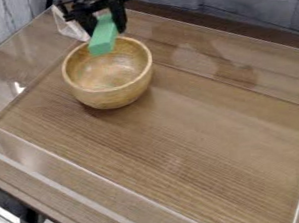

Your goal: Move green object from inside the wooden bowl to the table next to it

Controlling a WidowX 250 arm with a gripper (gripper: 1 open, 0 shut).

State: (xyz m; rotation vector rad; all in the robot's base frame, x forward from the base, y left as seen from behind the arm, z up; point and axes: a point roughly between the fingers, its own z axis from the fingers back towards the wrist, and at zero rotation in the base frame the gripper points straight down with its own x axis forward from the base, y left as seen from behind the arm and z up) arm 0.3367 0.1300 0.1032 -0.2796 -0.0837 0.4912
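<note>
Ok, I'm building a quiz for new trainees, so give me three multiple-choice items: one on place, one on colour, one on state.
1. Where is the block?
A) flat on the table
B) at the tool, by the bowl's far rim
C) under the bowl

2. Its colour?
A) red
B) blue
C) green

3. The bowl's state?
A) upright
B) upside down
C) on its side

1 B: the block shows at the tool, by the bowl's far rim.
2 C: its face is green.
3 A: its opening faces up.

single camera | high above table [195,129], facing steeply down | far enough back for bowl [108,75] and wide tabletop
</note>
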